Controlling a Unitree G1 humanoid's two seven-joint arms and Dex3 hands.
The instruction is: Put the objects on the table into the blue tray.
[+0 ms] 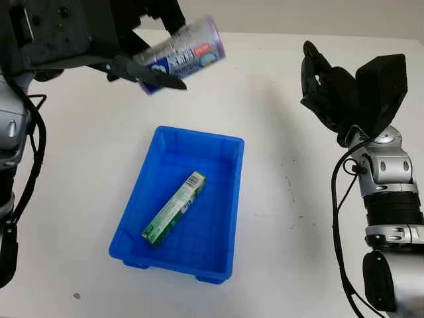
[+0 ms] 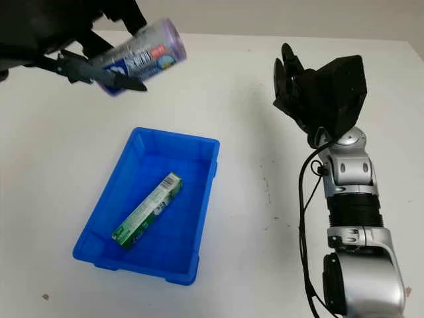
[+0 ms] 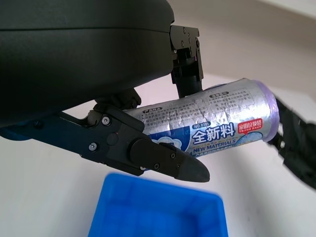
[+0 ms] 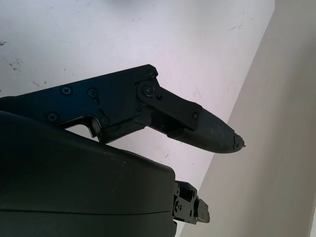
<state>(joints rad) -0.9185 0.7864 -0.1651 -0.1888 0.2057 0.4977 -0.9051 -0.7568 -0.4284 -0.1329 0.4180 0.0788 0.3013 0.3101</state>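
Nearest the robot, at about six o'clock on the white table (image 1: pixel 79 165), sits the blue tray (image 1: pixel 228 199), with a green box (image 1: pixel 173 208) lying diagonally on its floor. Out at three o'clock the right hand (image 1: pixel 331 89) is raised above the table surface, open and holding nothing. Farther off, at about eleven o'clock and beyond the tray's far rim, the left hand (image 1: pixel 142 53) is in the air with its fingers (image 3: pixel 163 160) clamped around a silvery roll of bags (image 1: pixel 185 53), tilted, its purple end toward the table's far edge.
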